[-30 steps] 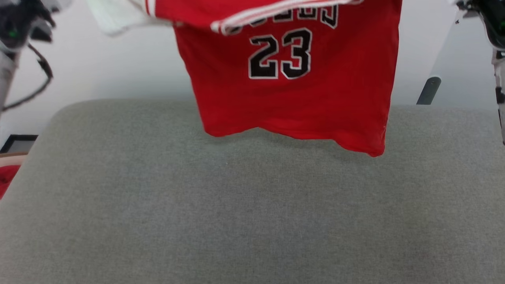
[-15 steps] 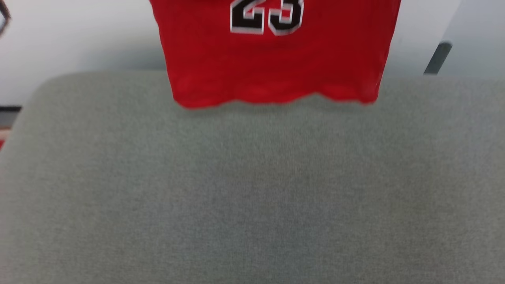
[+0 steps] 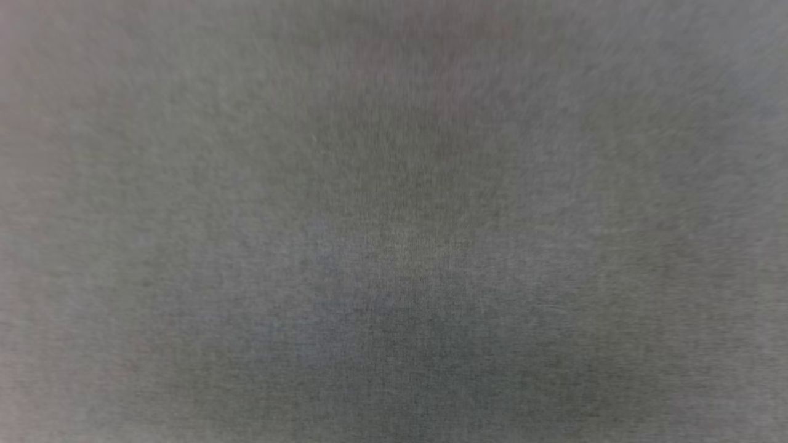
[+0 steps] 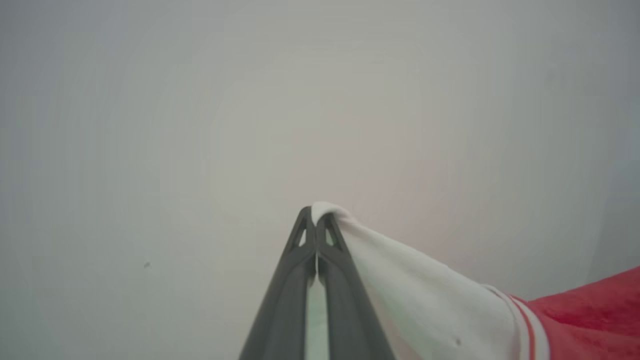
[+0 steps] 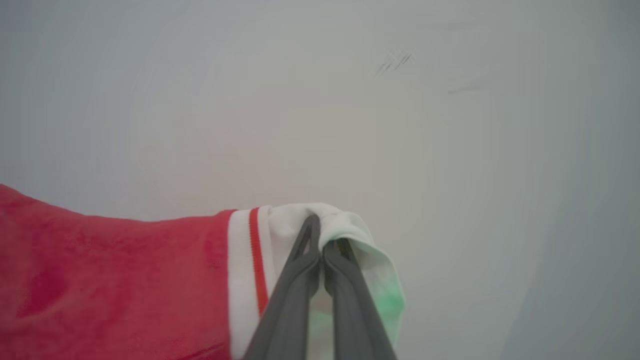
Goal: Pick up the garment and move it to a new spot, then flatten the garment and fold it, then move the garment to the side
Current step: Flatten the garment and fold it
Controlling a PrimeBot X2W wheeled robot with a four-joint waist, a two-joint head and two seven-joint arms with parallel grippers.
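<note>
Grey woven fabric surface (image 3: 394, 246), blurred, lies below the head camera. Left wrist: the left gripper (image 4: 316, 216) is pinched tight on only the sleeve tip of the bright red soft T-shirt with white sleeves (image 4: 450, 305), which hangs from it; so thin a bite might slip. Right wrist: the right gripper (image 5: 322, 232), clamped on the other cuff, bites deeper.

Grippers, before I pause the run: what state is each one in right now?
Left gripper: closed, holding a white sleeve of the bright red soft-fabric T-shirt.
Right gripper: closed, holding the T-shirt's other white sleeve.

The head view is dim and blurred; wrist views are evenly lit, darkening toward corners.
</note>
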